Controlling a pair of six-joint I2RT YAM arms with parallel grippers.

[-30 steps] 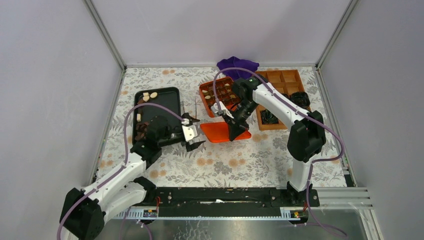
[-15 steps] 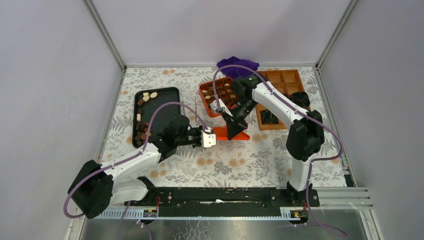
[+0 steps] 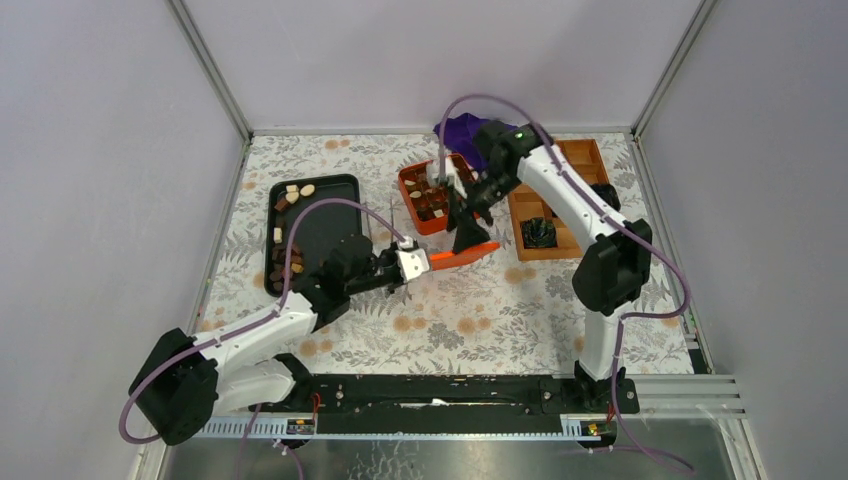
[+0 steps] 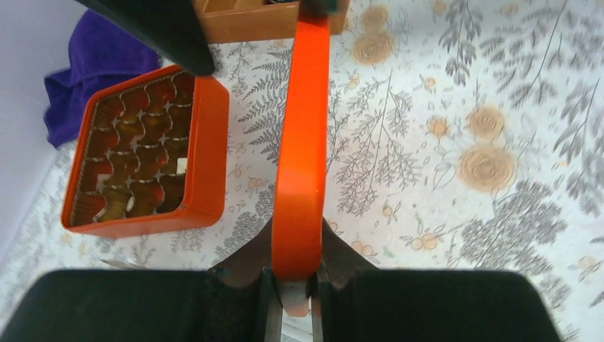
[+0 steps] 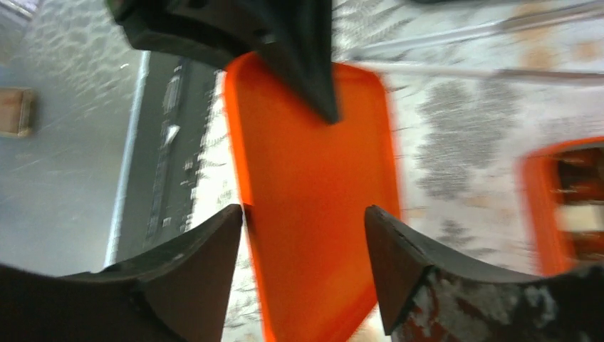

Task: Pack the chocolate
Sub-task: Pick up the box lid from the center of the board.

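Chocolate pieces fill the cups of the orange box (image 3: 418, 218), also seen in the left wrist view (image 4: 211, 153); more chocolate (image 3: 283, 264) lies on the black tray (image 3: 325, 225). My left gripper (image 3: 418, 264) (image 4: 297, 246) is shut on one end of the orange lid (image 3: 462, 254) (image 4: 303, 157), which it holds off the table on edge. My right gripper (image 3: 466, 218) (image 5: 305, 214) hangs open just above the lid (image 5: 313, 199), its fingers (image 5: 196, 267) apart on either side and not pinching it.
A wooden compartment box (image 3: 556, 205) with dark crinkled cups stands at the right. A purple cloth (image 3: 462, 128) (image 4: 92, 71) lies behind the orange box. The floral tablecloth is walled in by frame posts and panels.
My left gripper reached the lid and shut on its end. My right gripper opened, released the lid and rose toward the back. The lid now hangs from the left gripper.
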